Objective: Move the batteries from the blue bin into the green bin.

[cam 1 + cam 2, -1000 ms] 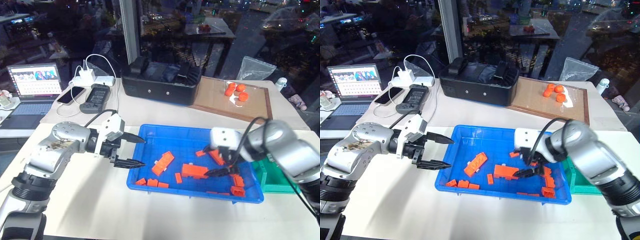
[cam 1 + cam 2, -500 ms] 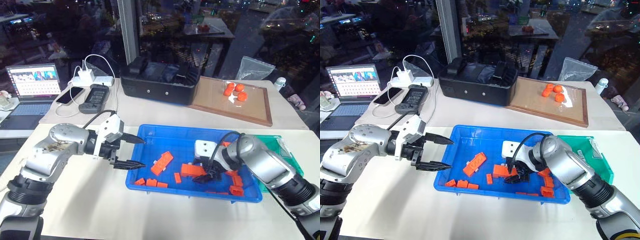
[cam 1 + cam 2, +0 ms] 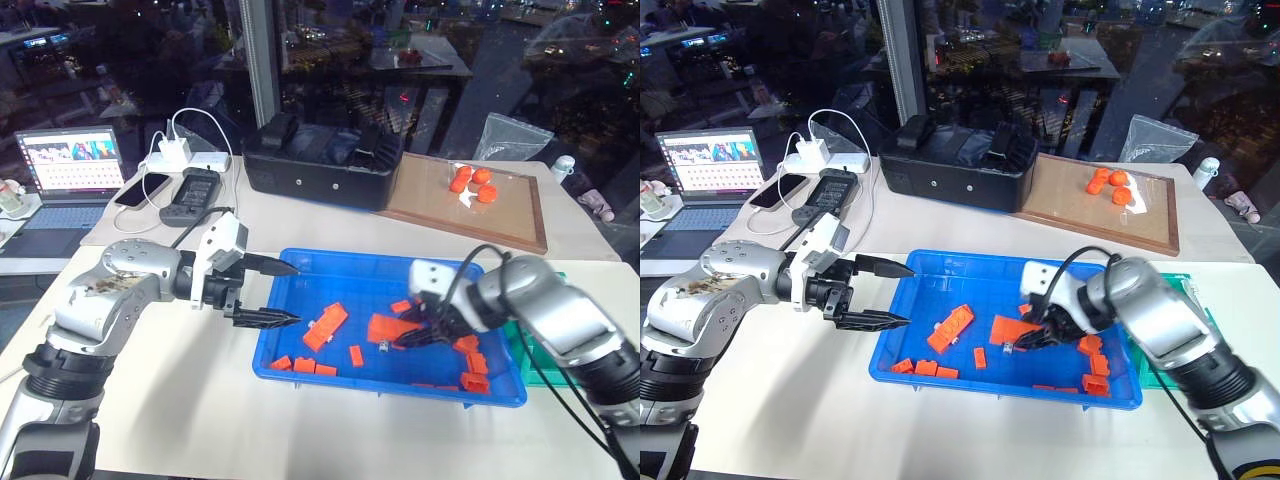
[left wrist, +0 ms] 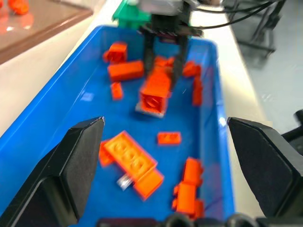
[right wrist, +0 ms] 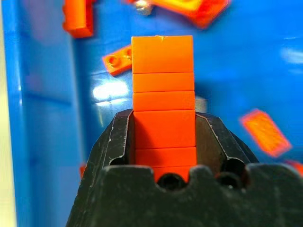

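Right gripper (image 3: pixel 1025 340) clamps orange block stack (image 5: pixel 163 90) above blue bin (image 3: pixel 300 262) of scattered blocks (image 3: pixel 325 326) — left gripper (image 3: pixel 275 292) spread wide at rim.

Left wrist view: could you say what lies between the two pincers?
In that view, a flat orange block, a silver battery at its edge and a small orange block.

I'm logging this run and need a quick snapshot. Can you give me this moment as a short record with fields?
right gripper: shut on a stack of orange blocks, held above the blue bin
left gripper: open, at the blue bin's left rim, holding nothing
battery: one silvery end peeks from under a flat orange plate
green bin: right of the blue bin, behind the right arm
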